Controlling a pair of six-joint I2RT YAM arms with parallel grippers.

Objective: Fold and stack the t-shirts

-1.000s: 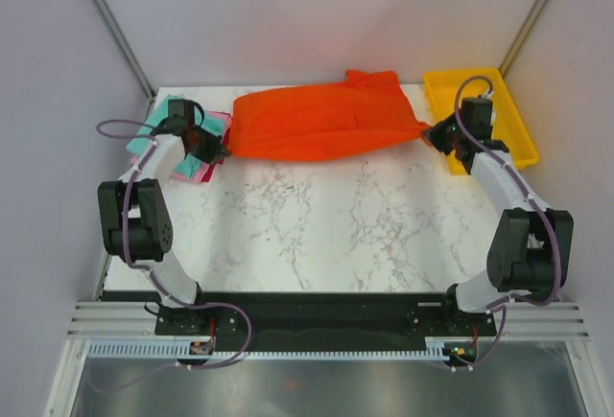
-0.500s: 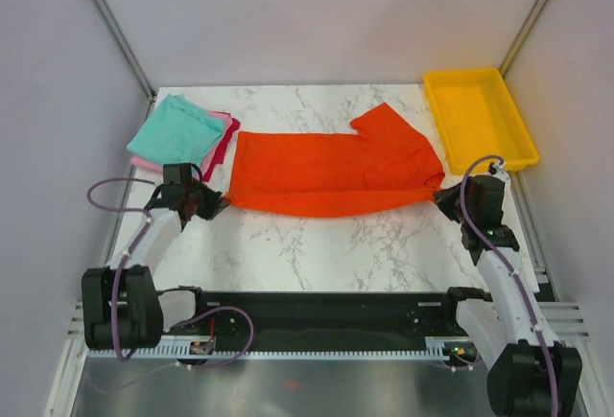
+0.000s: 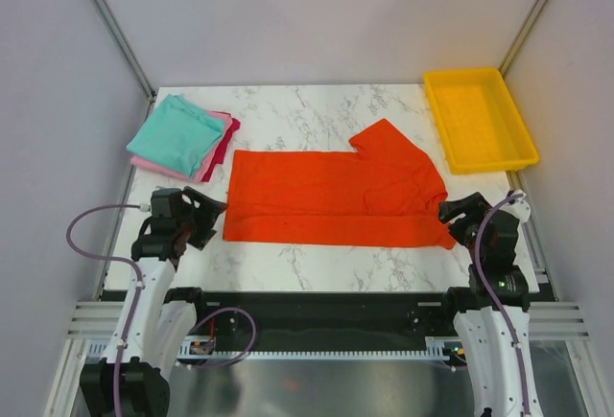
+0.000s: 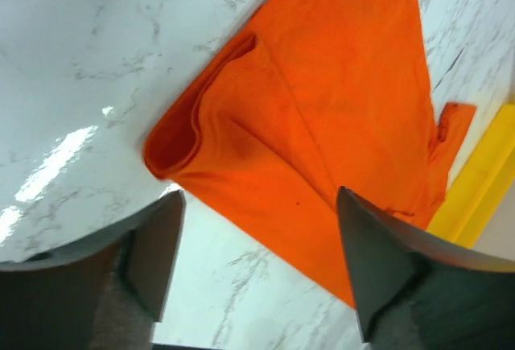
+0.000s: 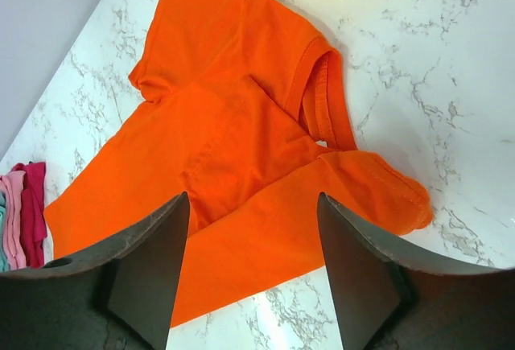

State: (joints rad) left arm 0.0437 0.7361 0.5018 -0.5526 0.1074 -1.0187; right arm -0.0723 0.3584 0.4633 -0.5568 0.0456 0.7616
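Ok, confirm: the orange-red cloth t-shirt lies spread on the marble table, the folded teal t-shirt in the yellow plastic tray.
No: top external view shows the folded teal t-shirt on the pink t-shirt, not in the yellow tray.

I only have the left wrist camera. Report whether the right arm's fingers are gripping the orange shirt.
Observer: No. The right fingers stand open at the right end of the bright orange-red cloth t-shirt, gripping nothing.
Operator: Describe how the shirt lies.
Observer: It is spread flat on the white marble table, its collar at the end nearest the right arm.
Operator: Locate the other shirts.
Observer: A folded teal cloth t-shirt lies on top of a pink cloth t-shirt at the table's far left corner.
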